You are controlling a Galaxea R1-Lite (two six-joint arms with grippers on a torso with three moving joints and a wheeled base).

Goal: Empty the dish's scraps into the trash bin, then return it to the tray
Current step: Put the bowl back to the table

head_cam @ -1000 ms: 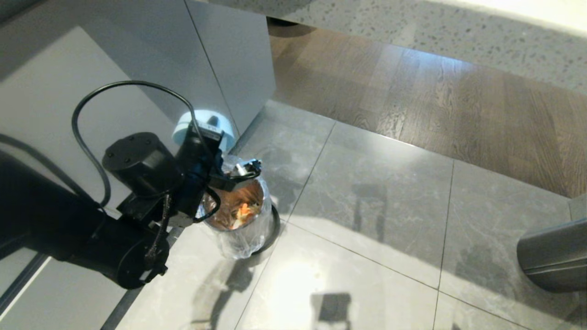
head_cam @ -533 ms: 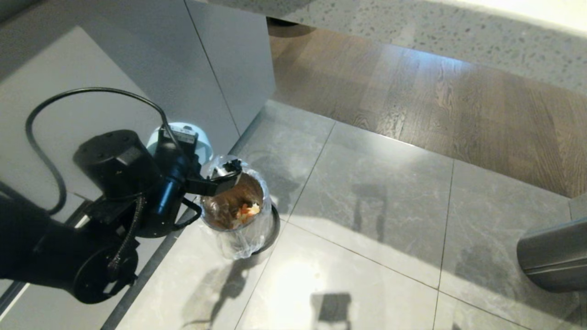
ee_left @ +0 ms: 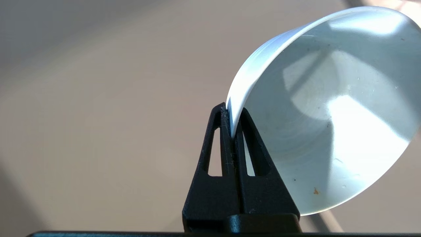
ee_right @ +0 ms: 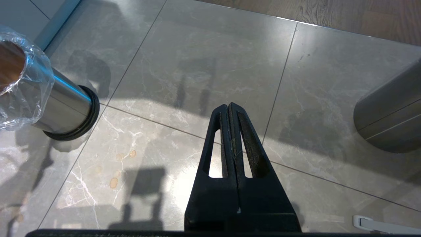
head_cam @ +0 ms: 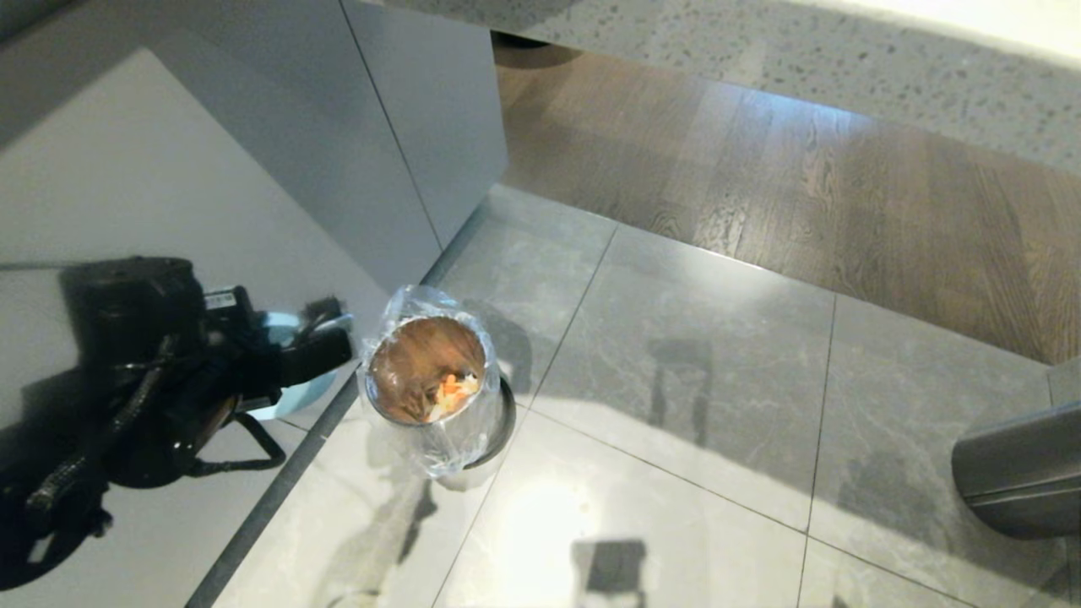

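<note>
Left pincer (ee_left: 233, 112) clamped on rim of the dish (ee_left: 329, 108); wrist view shows both fingers pressed against the thin rim edge, dish tilted on its side, inside wet-looking with one small orange speck, otherwise bare. In head view the left pincer (head_cam: 325, 325) and dish (head_cam: 291, 393) sit in front of the grey cabinet (head_cam: 127, 186), just beside the trash bin (head_cam: 431, 380) but not above it. The scraps (head_cam: 448, 393), orange and pale pieces, lie inside the bin, which stands on the tiled floor (head_cam: 676, 380) with its clear bag over the rim. Right pincer (ee_right: 232, 107) closed on nothing, pointing down at floor tiles. A steel cylinder (head_cam: 1022, 473) lies at the right edge.
</note>
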